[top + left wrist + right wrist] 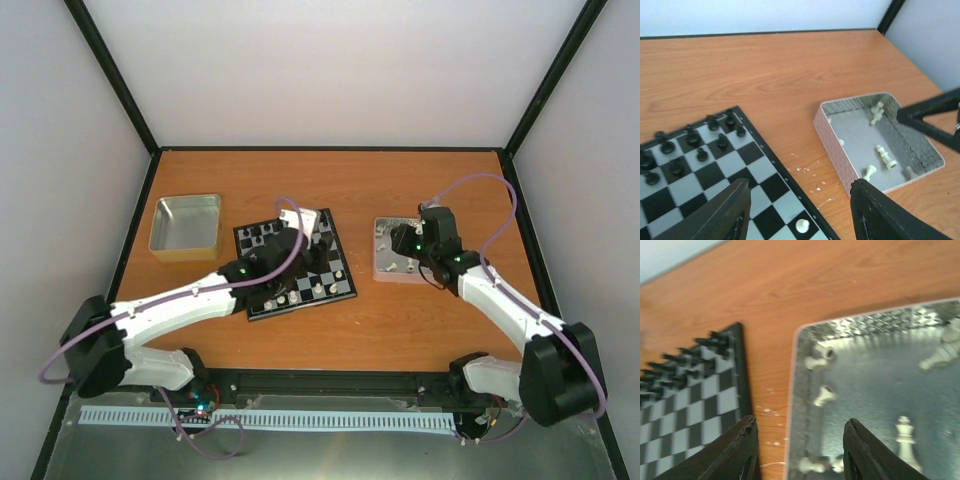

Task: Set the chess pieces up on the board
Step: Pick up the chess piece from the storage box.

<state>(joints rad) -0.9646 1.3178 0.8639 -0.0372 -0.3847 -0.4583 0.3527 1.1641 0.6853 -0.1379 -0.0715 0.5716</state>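
top view: the left tool (315,240) hangs over the chessboard (330,282) on the table (400,320); the right tool (400,250) is over a metal tray (382,270).
left wrist: tool spread, empty, a white pawn (801,226) standing on the chessboard between its fingers.
right wrist: tool spread, empty, above the tray's rim, with white chess pieces (822,395) lying inside.

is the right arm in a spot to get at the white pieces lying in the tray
Probably yes. The right claw is open and right over the tray, and the chess pieces lie loose inside with nothing covering them, though they are tiny.
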